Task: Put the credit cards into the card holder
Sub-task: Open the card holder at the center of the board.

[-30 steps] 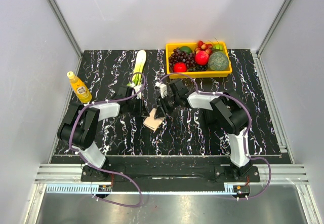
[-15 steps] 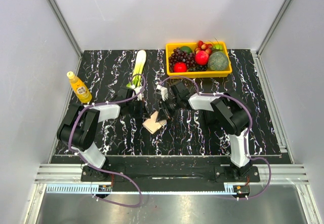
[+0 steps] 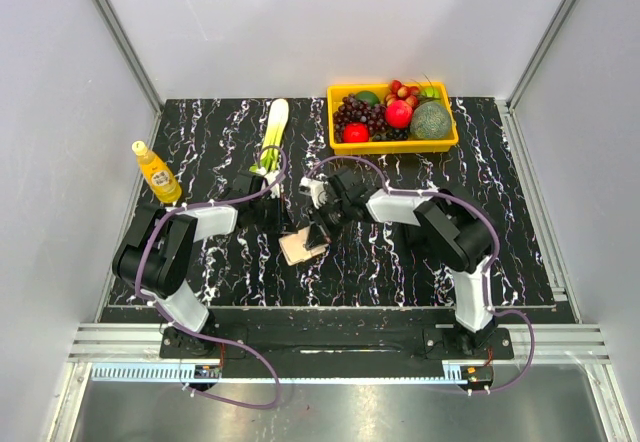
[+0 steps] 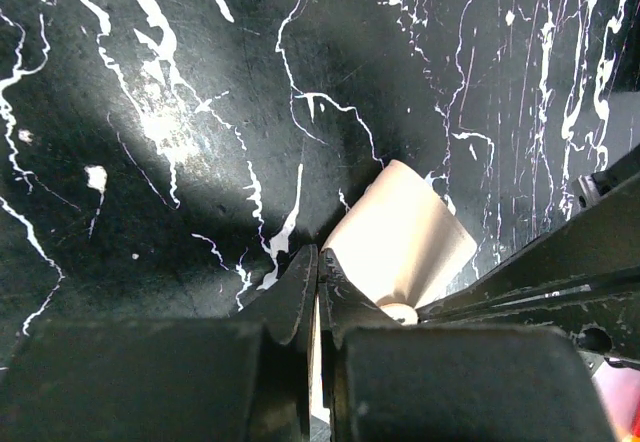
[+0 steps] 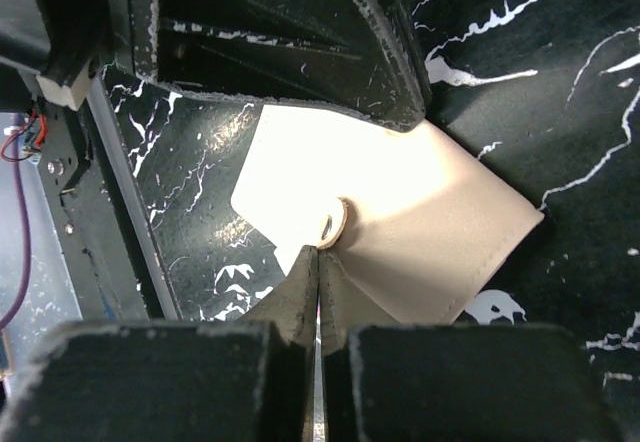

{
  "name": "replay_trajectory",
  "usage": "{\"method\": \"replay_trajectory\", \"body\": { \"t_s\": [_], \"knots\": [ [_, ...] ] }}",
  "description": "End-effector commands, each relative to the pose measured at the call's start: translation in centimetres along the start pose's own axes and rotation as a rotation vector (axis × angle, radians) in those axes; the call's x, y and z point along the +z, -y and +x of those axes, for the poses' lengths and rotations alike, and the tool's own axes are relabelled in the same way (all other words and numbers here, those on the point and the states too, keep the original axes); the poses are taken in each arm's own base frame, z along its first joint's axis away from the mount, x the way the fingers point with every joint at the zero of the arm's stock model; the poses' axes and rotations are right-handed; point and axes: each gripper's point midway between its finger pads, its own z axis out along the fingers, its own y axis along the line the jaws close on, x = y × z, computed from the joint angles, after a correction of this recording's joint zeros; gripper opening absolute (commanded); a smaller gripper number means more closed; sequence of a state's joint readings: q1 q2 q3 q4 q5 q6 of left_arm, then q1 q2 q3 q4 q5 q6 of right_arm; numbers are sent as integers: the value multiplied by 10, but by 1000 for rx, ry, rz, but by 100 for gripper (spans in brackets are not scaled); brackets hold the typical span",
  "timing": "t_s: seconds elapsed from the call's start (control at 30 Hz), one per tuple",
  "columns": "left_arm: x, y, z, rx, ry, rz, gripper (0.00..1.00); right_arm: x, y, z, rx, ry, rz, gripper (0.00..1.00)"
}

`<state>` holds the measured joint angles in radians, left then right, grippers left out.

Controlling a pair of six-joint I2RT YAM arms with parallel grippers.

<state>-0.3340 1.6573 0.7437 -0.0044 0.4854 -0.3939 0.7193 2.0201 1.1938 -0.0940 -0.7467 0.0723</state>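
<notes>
The card holder (image 3: 300,249) lay on the black marbled table (image 3: 500,242), near the middle and a little toward the near edge, with both grippers meeting over it. It was beige, and a small round snap (image 5: 335,224) sat at the edge that faced the right wrist camera.

Well behind it, at the far edge, stood a yellow tray (image 3: 393,147) of fruit. A leek (image 3: 273,132) lay left of the tray, and a yellow bottle (image 3: 155,174) stood upright near the table's left edge. None of them was close to the holder. What crowded it were the arms themselves. In the right wrist view the dark body of the left gripper covered the holder's far side, and in the left wrist view the right arm (image 4: 560,272) lay across its right-hand side.

The left gripper (image 3: 283,228) was closed, with its tips meeting at the holder's edge. The right gripper (image 5: 318,259) was fully closed too, its tips pressed together and touching the holder's edge just beside the snap. Whether any of the material was caught between them could not be told.
</notes>
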Motion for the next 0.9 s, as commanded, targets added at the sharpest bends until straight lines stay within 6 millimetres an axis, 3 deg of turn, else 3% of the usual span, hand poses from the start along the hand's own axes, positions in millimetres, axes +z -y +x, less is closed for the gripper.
{"method": "replay_trajectory", "body": {
  "t_s": [0.0,0.13,0.27,0.37,0.6,0.67,0.73,0.8,0.87],
  "knots": [
    [1,-4,-16,6,71,-28,0,-10,-21,-12,-104,70,42,0],
    [6,-8,-14,-23,66,-36,0,-14,-50,-26,-192,160,12,0],
    [7,-14,-14,-48,70,-70,0,-2,-70,-18,-249,161,14,0],
    [7,-17,-11,-60,67,-85,0,-3,-77,-17,-260,206,0,0],
    [-1,-12,-17,-48,89,-88,0,-30,-62,-8,-269,236,157,0],
    [-4,-7,-21,-51,102,-70,6,-37,-48,0,-257,234,228,0],
    [-8,1,-24,-53,115,-47,20,-45,-32,10,-238,225,295,0],
    [-13,6,-27,-49,128,-34,23,-52,-19,15,-224,223,348,0],
    [-21,11,-31,-42,150,-30,35,-66,-7,15,-202,235,412,0]
  ]
}}
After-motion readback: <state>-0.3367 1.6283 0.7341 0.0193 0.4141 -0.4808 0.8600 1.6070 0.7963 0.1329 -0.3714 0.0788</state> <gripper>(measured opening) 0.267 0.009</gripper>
